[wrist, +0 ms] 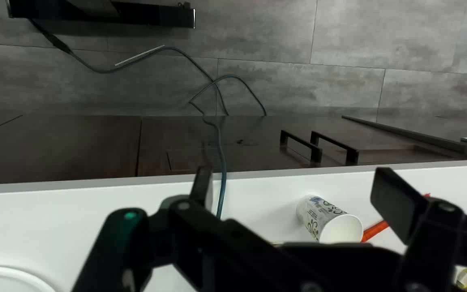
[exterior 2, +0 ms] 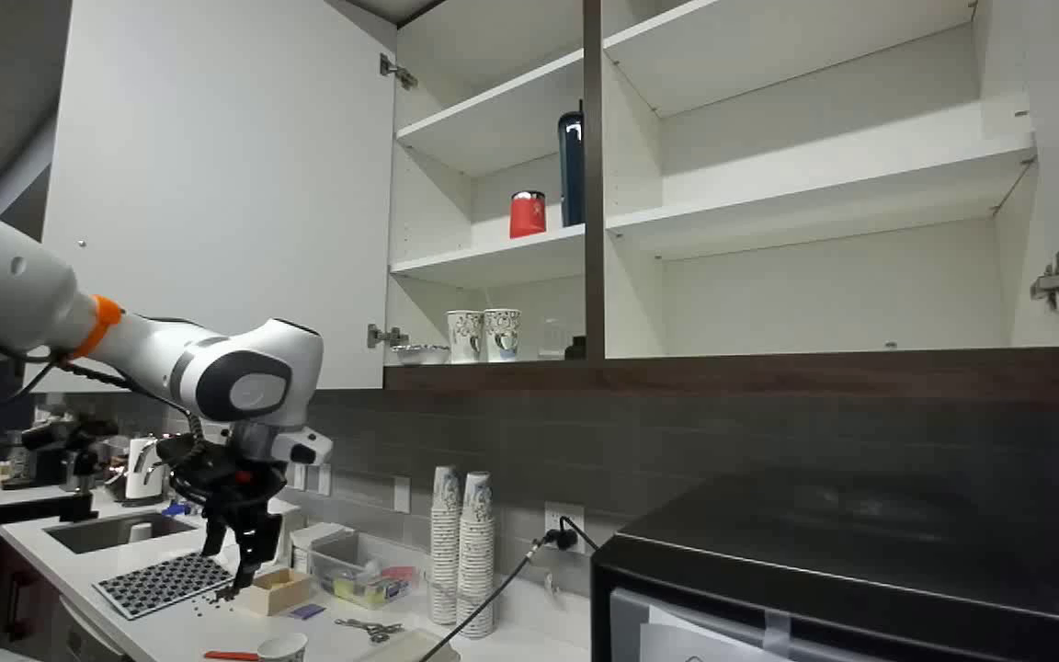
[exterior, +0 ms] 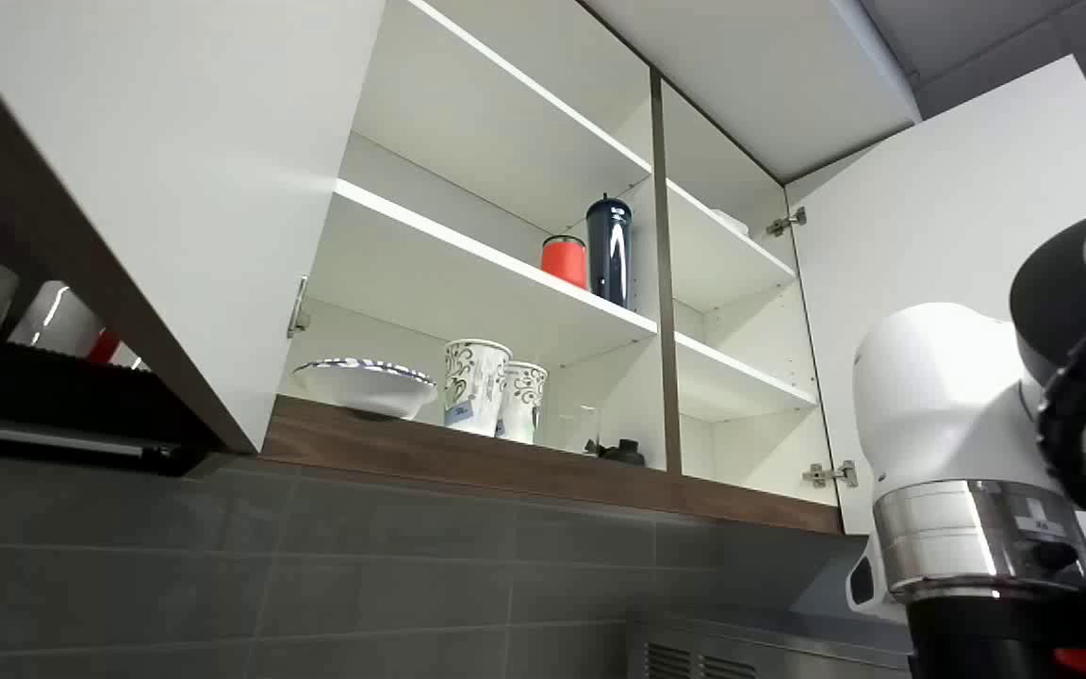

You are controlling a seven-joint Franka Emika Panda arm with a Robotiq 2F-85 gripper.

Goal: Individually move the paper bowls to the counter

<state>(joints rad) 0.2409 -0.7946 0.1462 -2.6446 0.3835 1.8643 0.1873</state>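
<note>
The arm is extended in from the left of an exterior view, in front of an opened cabinet door, and is bent at the wrist so that the hand is pointed down over the worktop. In an exterior view, the metal wrist collar is seen nearly upright, the black part beneath it being cut off by the lower edge. The fingers are spread wide, and nothing is gripped between them; through the gap, a patterned cup is seen on the worktop, apart from the hand. The paper bowl is shown in both exterior views, set right way up on the bottom of the wall cabinet, near two taller cups and well apart from the hand; whether several are nested there cannot be told. On the shelf above, a red tumbler is placed beside a dark bottle. A white round thing is only partly shown in the wrist view, so its kind cannot be told.
</note>
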